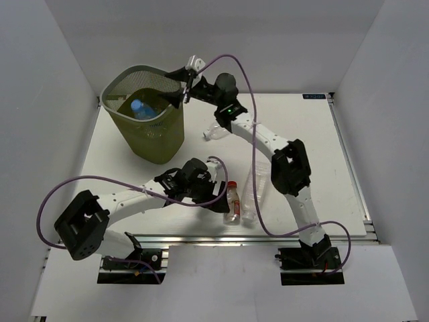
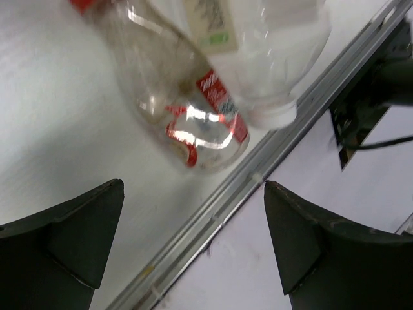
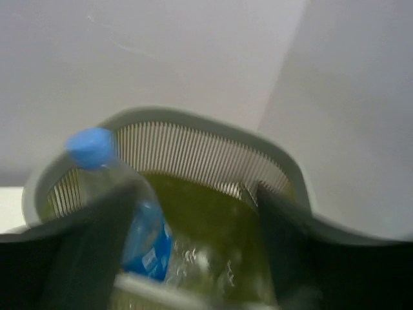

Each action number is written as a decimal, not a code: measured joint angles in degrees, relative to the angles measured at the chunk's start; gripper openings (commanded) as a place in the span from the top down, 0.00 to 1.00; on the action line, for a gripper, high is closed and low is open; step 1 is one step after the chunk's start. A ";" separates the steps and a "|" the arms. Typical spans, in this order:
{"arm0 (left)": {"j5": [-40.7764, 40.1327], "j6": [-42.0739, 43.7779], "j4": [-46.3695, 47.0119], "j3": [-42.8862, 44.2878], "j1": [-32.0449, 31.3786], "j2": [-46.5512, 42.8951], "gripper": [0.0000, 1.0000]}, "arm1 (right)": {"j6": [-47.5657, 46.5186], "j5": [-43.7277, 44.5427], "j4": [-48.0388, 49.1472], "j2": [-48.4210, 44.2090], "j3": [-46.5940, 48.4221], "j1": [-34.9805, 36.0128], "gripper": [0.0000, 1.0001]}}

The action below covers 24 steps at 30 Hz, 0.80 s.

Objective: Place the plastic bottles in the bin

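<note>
- The olive-green wire-mesh bin [image 1: 157, 144] stands at the far left of the white surface [image 1: 322, 168]. A clear plastic bottle with a blue cap and blue label [image 1: 138, 107] is already inside it, leaning on the mesh wall. In the right wrist view, clear plastic glints beside it. This is probably more bottles, but their number cannot be told.
- The right end effector [image 1: 177, 87] hangs over the bin's right rim with its jaws spread wide and nothing between them.
- The left end effector [image 2: 193, 187] hovers low near the front edge of the surface. Its jaws are wide and empty, and it faces the pair of bottles just ahead.
- A clear label-less bottle [image 1: 218, 131] lies mid-surface beside the right arm, not yet binned.
- A red-capped clear bottle with a red-and-white label [image 1: 232, 201] lies at the near edge, touching a larger clear bottle with a pale label [image 1: 248, 198] on its right.
- Progress, as I judge it: at least one bottle is in the bin and three are in view on the surface. The near pair looks like the left arm's next target.
- Writing: both labels in the left wrist view are blurred and none of their print is legible. A small blue tag [image 1: 315, 96] at the far right corner is too small to read.
</note>
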 measured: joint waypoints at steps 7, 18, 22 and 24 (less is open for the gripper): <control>-3.06 -2.62 6.62 3.98 -0.04 8.74 0.01 | 2.49 2.29 -10.93 -22.91 -26.60 -11.67 0.51; -6.05 -4.24 8.02 12.59 -0.46 22.18 0.01 | -4.20 2.40 -24.48 -52.54 -58.36 -28.74 0.19; -7.43 -3.13 5.51 16.28 -1.22 24.55 0.04 | -5.35 1.07 -29.03 -57.27 -65.55 -30.29 0.21; -8.46 -2.34 3.78 18.14 -1.81 25.70 0.18 | -5.68 0.11 -31.36 -58.80 -67.28 -30.86 0.23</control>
